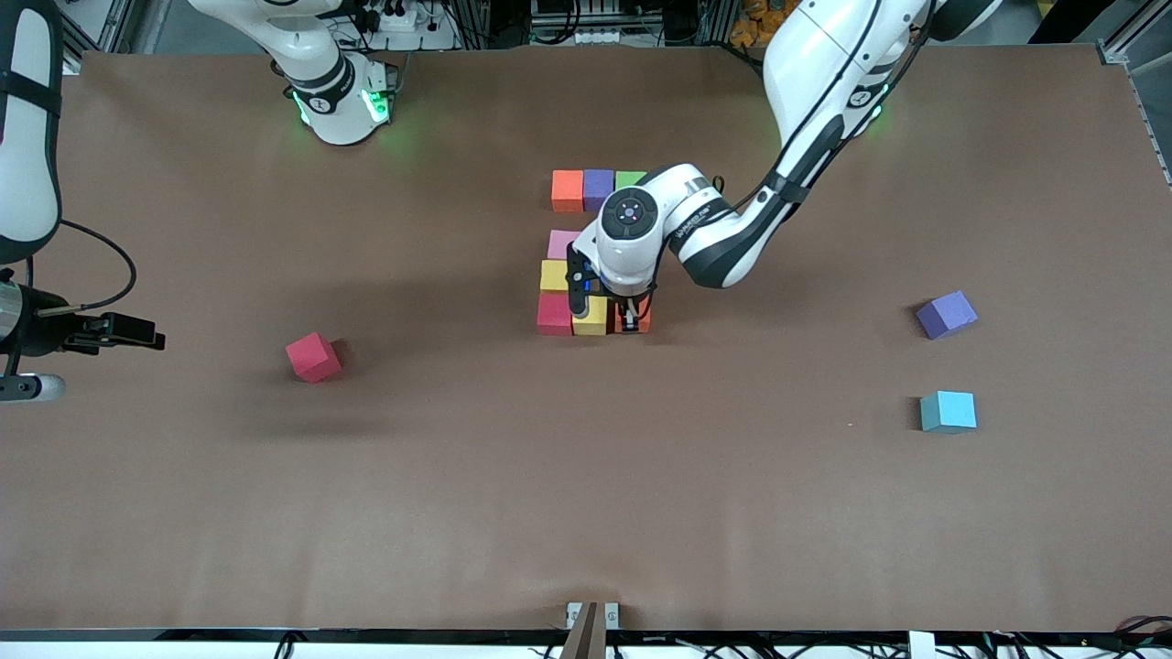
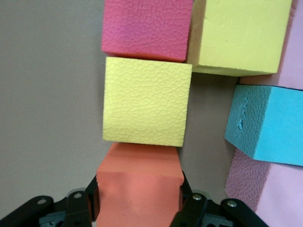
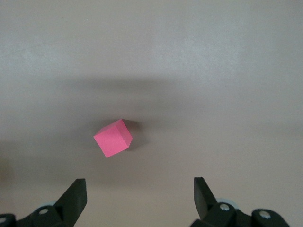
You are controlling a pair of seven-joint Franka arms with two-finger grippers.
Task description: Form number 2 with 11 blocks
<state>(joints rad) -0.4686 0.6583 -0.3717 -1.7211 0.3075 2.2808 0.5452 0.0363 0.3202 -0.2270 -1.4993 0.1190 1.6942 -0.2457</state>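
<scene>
i see the left gripper (image 2: 139, 201) pinching an orange block (image 2: 139, 187) at the number 2 (image 1: 591, 265), mid-table, matte cubes, three rows nearest the camera set. the right gripper (image 3: 139, 196) hangs spread, waiting, a loose red block (image 3: 112, 137) at its 12 o'clock.

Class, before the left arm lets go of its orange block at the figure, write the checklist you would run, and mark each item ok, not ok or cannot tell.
1. Left tool gripping the orange block: ok.
2. Orange block touching the yellow block in the nearest row: ok.
3. Orange block resting flat on the table: cannot tell.
4. Right tool open, over the loose red block: ok.
5. Figure complete: not ok; purple block and light blue block lie loose.
</scene>
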